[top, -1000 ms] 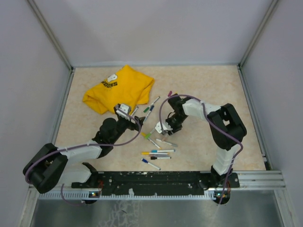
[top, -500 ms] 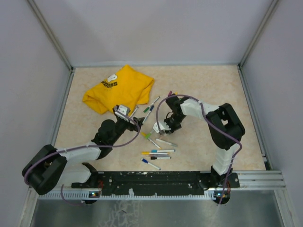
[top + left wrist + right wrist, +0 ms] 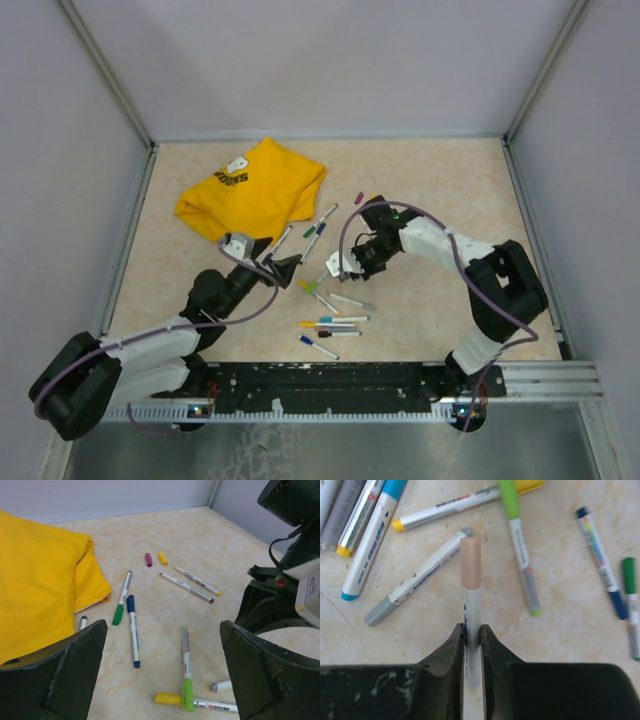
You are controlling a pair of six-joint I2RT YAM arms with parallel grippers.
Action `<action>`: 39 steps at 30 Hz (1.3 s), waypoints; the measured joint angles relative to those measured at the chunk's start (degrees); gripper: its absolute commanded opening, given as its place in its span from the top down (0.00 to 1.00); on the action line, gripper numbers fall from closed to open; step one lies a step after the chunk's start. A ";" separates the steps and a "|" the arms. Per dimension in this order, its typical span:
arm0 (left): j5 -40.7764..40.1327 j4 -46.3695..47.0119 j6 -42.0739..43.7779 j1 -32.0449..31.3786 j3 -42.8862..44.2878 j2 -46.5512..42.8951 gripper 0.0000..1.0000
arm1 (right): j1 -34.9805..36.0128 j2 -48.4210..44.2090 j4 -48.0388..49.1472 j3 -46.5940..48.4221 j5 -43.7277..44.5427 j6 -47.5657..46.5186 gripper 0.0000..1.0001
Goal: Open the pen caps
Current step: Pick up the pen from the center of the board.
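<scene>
Since the tan cap (image 3: 471, 562) must jut free for pulling, my right claw (image 3: 472, 630) clenches its pen's barrel (image 3: 473, 607) | left claw (image 3: 162, 640) released, empty, nearby | other pens (image 3: 186, 675) litter counter (image 3: 210, 535)

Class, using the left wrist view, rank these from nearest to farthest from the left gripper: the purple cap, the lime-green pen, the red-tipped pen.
1. Lime-green pen, between the left gripper's fingers.
2. Red-tipped pen, farther out, right of centre.
3. Purple cap, farthest, beside the yellow cap.
</scene>
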 measured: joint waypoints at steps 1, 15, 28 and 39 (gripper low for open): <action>0.96 0.59 -1.09 0.00 -0.66 -0.87 0.01 | -0.02 -1.79 -0.13 -0.09 -0.79 0.57 1.00; 19.87 13.46 -18.47 0.09 -1.36 -1.70 0.01 | -3.48 -21.22 1.18 -3.89 -16.65 26.95 1.00; 23.78 32.37 -35.60 0.09 2.75 20.65 0.13 | -9.14 -19.96 15.15 -6.36 -34.10 58.16 1.00; 18.53 32.57 -36.98 -2.73 7.06 24.63 0.20 | -9.14 -17.99 22.03 -6.84 -37.75 68.78 1.00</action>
